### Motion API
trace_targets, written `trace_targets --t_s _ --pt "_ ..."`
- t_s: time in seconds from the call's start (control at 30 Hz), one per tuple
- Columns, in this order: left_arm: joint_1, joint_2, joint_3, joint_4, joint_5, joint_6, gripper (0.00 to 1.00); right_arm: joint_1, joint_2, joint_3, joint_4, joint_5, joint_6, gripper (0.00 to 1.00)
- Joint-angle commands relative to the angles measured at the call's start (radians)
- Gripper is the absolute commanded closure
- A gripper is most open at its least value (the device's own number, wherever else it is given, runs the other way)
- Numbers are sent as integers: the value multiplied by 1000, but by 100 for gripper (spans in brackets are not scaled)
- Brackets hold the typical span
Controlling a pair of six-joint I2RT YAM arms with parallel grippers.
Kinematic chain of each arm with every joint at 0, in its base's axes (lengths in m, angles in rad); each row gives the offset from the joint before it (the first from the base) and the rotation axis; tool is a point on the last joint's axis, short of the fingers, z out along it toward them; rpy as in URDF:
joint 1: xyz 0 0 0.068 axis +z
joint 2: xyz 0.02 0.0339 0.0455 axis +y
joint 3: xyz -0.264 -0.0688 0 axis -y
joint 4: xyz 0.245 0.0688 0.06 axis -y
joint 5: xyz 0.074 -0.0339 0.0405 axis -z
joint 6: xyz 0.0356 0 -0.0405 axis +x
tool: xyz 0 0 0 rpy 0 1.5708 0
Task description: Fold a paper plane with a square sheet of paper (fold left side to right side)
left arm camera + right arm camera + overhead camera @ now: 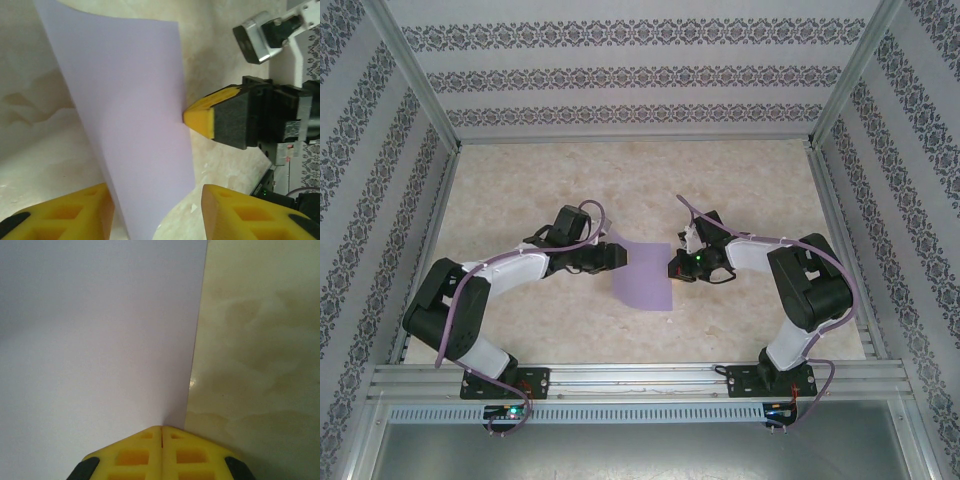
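The left arm (455, 305) rises from its base at the near edge, bends at an elbow out to the left, and reaches inward and forward across the marbled counter (520, 190). Its left pincer (615, 255) points right at the middle of the counter. The right arm (810, 280) mirrors it: the elbow is pushed out to the right and the forearm is turned inward. The right pincer (675, 265) points left, facing the other one.

The square sheet of paper (642, 275) lies between the two pincers, at the centre of the counter. In the left wrist view the yellow fingers (65, 215) of the left pincer stand well apart. The sheet's near corner dips into the gap, close to the left finger, and nothing clamps it. The sheet looks bowed there rather than flat.

The right pincer's fingers (145, 450) are pressed together. Their shared tip is at the sheet's right edge, touching it. Whether any paper is pinched between them cannot be told.
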Motion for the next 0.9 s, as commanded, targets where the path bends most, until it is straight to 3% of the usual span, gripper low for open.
trace_targets --t_s 0.0,0.4,0.87 --pt "-32 -5 36 -14 19 -5 49 15 33 -15 -34 69 -29 100" --pt "-102 134 96 76 36 -35 45 24 -1 -32 -17 66 -16 100" --pt "-123 168 105 101 39 -33 44 37 -23 -47 0 70 0 100"
